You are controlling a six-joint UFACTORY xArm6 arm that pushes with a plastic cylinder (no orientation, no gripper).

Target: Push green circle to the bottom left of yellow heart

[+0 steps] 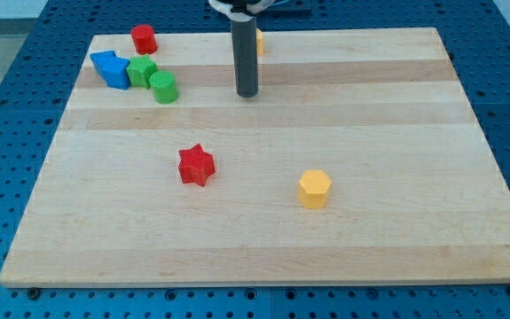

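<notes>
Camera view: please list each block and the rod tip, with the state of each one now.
my tip: on the board, touching no block
green circle: touching the green star
green star: between blue block and green circle
blue block: against the green star
red cylinder: alone
yellow block: mostly hidden behind the rod
red star: alone
yellow hexagon: alone

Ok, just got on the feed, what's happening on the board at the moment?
My tip is on the board near the view's top, touching no block. The green circle I'm meant to push sits off to the tip's left, beside a green block and a blue block, with a red cylinder above them. A yellow block, mostly hidden behind the rod, is likely the heart. A red star and yellow hexagon lie lower down.
</notes>
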